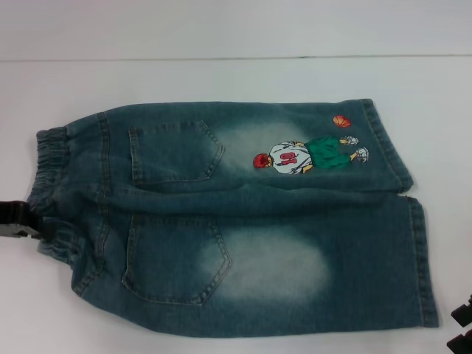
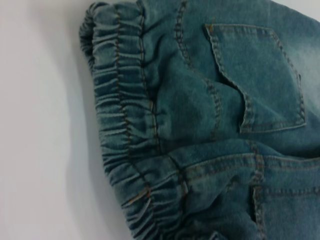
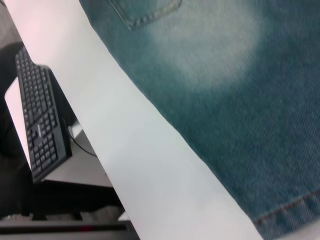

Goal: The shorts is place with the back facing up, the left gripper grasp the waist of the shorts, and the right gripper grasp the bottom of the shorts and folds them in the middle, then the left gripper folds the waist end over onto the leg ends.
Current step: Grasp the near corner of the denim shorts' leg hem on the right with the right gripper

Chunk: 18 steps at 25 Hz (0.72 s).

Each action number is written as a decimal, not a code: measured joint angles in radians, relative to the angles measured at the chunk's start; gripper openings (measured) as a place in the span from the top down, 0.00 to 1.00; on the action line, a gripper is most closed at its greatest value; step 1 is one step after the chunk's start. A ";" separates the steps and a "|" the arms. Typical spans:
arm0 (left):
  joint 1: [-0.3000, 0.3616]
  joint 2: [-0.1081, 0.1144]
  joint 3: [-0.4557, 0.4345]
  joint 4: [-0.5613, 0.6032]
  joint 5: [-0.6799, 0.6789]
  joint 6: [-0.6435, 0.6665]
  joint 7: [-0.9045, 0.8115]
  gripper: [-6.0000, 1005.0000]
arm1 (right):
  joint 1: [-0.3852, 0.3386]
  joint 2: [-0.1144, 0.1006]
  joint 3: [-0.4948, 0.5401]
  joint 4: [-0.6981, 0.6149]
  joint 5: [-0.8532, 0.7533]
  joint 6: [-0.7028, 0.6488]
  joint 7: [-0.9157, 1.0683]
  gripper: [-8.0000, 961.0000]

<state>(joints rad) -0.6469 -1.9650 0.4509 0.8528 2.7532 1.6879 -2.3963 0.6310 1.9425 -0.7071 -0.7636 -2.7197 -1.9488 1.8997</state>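
Lying flat, back pockets up, the shorts (image 1: 243, 214) cover the white tabletop (image 1: 221, 74). The left gripper (image 1: 21, 221), mostly cut off, touches the waist (image 1: 51, 184); the right gripper (image 1: 461, 328) shows only at the corner near the leg ends (image 1: 420, 251). The left gripper is nearly closed, the right one wide open. A keyboard (image 3: 40, 125) sits below the tabletop edge.

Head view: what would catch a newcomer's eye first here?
The denim shorts lie spread flat, back up, filling most of the white table. The bright cartoon basketball player patch stands out on the far leg. The left pincer sits at the puckered waist; the right pincer waits beyond the near leg's hem.
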 joint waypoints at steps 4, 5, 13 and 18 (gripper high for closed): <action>-0.006 -0.001 0.004 0.000 0.000 -0.006 -0.007 0.96 | 0.011 0.006 -0.005 0.003 -0.043 0.011 0.004 0.11; -0.006 -0.001 0.004 0.000 0.000 -0.006 -0.007 0.96 | 0.015 0.008 -0.005 0.006 -0.046 0.018 0.007 0.11; -0.006 -0.001 0.007 0.000 0.000 -0.007 -0.007 0.95 | 0.028 0.011 -0.023 0.037 -0.053 0.063 0.014 0.11; -0.004 0.001 0.004 0.000 0.000 -0.007 -0.007 0.95 | 0.048 0.018 -0.028 0.067 -0.053 0.084 0.014 0.11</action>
<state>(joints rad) -0.6509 -1.9638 0.4549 0.8529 2.7535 1.6809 -2.4037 0.6790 1.9607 -0.7350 -0.6970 -2.7731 -1.8645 1.9136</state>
